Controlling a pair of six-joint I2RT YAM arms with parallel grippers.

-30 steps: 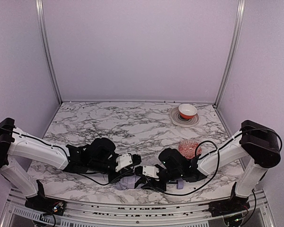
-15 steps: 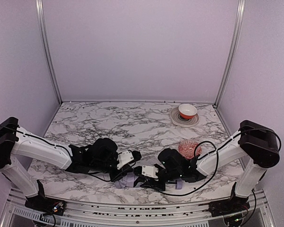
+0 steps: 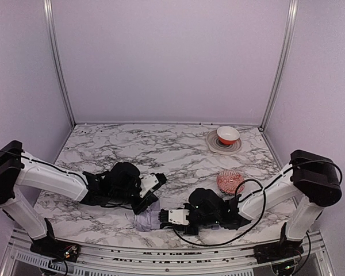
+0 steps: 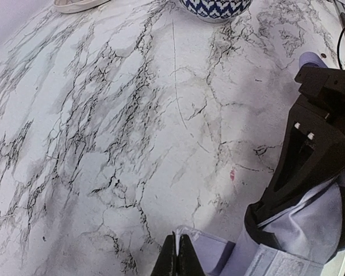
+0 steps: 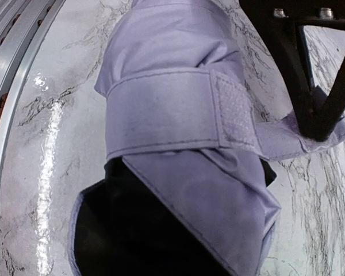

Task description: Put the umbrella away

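The umbrella [image 3: 146, 221] lies folded into a pale lavender bundle near the table's front edge, its black underside showing [image 5: 132, 230]. My right gripper [image 3: 164, 217] is shut on the bundle from the right; its own fingers are hidden behind the fabric in the right wrist view. The umbrella's closing strap [image 5: 178, 115] wraps across the bundle, with a velcro patch [image 5: 236, 115] facing up. My left gripper [image 4: 181, 253] is shut on the strap's thin free end [image 4: 187, 234], just behind the bundle, and holds it out to the side [image 5: 316, 129].
A red patterned bowl [image 3: 230, 181] stands behind my right arm. A red and white bowl [image 3: 227, 135] sits on a plate [image 3: 214, 145] at the back right. The metal frame rail [image 5: 11, 69] runs close beside the umbrella at the front edge.
My left gripper has closed on the strap end and drawn back from the bundle. My right gripper has tightened on the umbrella.
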